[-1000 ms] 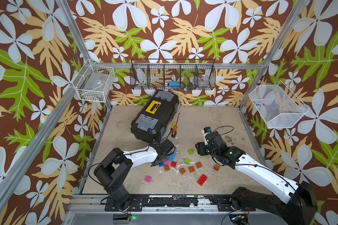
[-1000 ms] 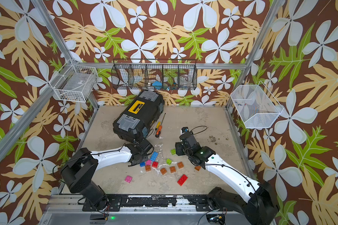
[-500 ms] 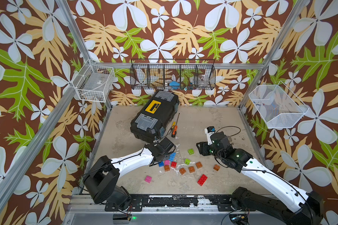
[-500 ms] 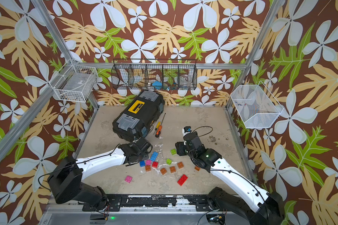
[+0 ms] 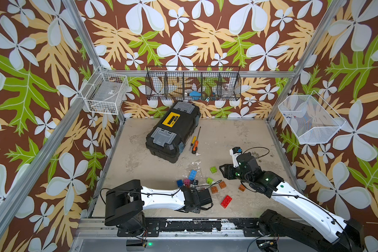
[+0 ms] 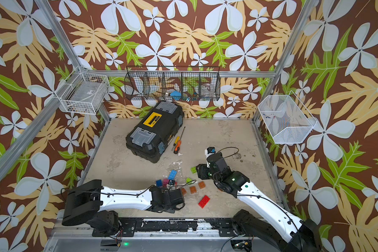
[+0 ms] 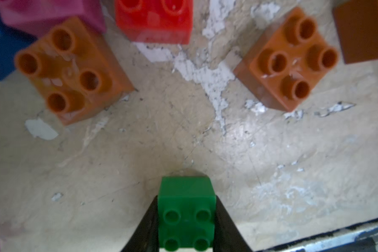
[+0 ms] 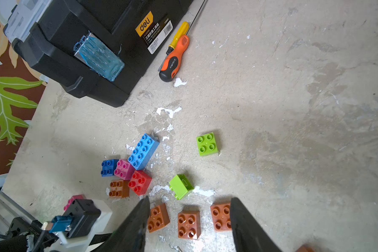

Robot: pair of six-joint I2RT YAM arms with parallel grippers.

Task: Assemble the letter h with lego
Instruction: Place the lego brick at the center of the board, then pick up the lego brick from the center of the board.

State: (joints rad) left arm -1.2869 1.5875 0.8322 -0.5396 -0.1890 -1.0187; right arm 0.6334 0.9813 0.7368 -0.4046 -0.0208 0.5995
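1. Left wrist view tells most of it: the left claw [image 7: 186, 199] has a dark green brick [image 7: 186, 218] pinched between its two fingers [image 7: 144, 227]. The studs face the camera, and the jaws are only as wide as the brick and snug on both sides, as far as I can see.
2. Ahead of that claw sit two orange bricks [image 7: 72, 69] [image 7: 288, 59], one off to each side, and a red brick [image 7: 155, 19] further out between them.
3. Right claw [image 8: 190, 198] hangs roughly half open with nothing in it. A row of three brown bricks [image 8: 189, 224] shows between its fingers [image 8: 135, 224], and two lime bricks [image 8: 206, 144] [image 8: 181, 186] lie out past its tips.
4. No letter h yet, I reckon. The lego [image 5: 226, 201] looks like loose singles spread around the two claws, so this seems an early step: one brick picked, nothing visibly stacked.
5. Next move, my guess: let go of the green brick and leave it on the table right here.
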